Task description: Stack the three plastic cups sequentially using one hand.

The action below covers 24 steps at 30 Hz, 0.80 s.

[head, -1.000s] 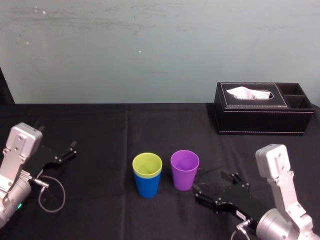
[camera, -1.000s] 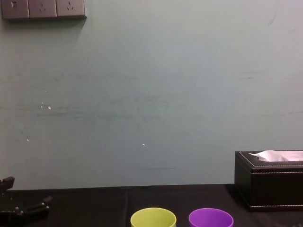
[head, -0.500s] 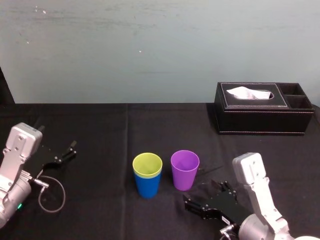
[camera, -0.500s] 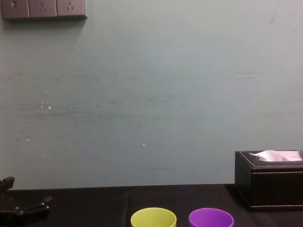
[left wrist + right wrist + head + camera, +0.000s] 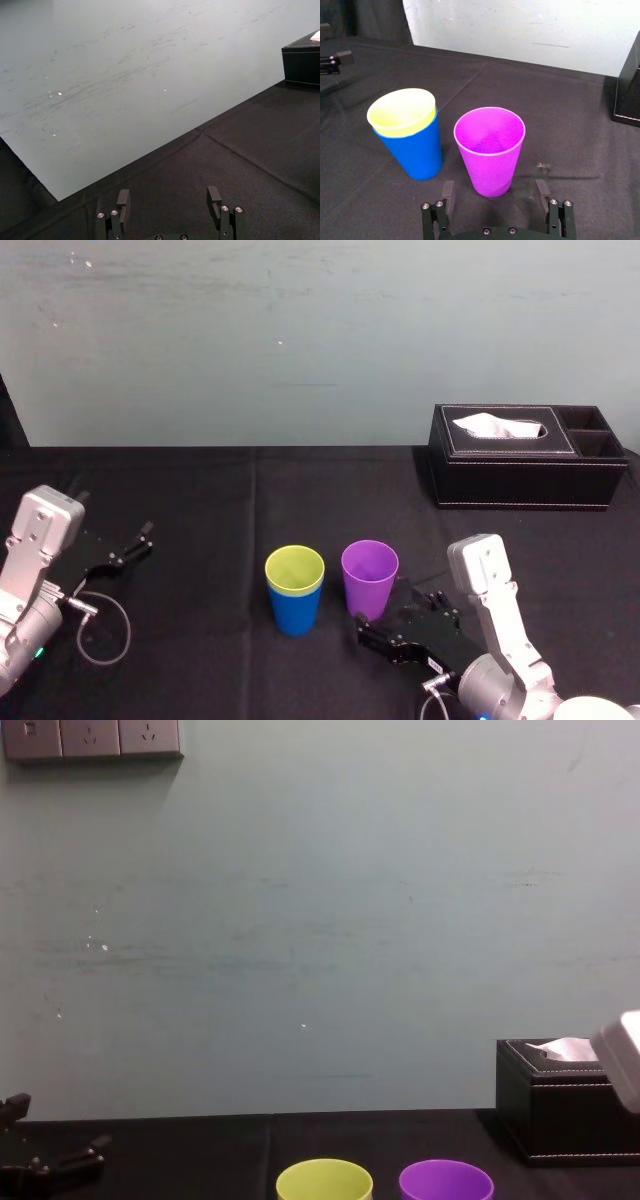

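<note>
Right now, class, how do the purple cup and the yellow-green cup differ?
The purple cup stands alone on the table; the yellow-green cup sits nested inside the blue cup. The purple cup is close to the open right gripper; the yellow-green cup is farther off. Both are upright and empty.

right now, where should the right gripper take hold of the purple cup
Probably the purple cup across its side wall near mid-height, coming in level from the robot's side. It stands upright and tapers downward, the open right gripper faces it, and the blue cup beside it leaves a gap.
</note>
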{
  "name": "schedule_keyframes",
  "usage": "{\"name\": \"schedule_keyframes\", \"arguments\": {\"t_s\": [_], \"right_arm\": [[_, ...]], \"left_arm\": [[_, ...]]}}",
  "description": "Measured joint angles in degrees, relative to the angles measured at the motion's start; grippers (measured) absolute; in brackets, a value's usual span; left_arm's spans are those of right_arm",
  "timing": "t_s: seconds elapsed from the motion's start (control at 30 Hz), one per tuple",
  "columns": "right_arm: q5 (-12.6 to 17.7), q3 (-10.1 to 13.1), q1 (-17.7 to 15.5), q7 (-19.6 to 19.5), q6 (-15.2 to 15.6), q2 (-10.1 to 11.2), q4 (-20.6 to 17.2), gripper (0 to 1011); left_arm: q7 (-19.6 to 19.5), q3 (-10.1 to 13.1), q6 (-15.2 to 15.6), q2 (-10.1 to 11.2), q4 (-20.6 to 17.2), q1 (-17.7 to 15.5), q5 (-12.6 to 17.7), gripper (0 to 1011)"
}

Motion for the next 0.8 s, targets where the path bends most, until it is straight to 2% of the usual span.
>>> {"name": "schedule_keyframes", "arguments": {"t_s": [0.8], "right_arm": [[-2.3, 0.1, 3.5, 1.6, 0.1, -4.2, 4.1, 1003]], "left_arm": [[0.0, 0.0, 0.0, 0.0, 0.0, 0.0, 0.0, 1000]]}}
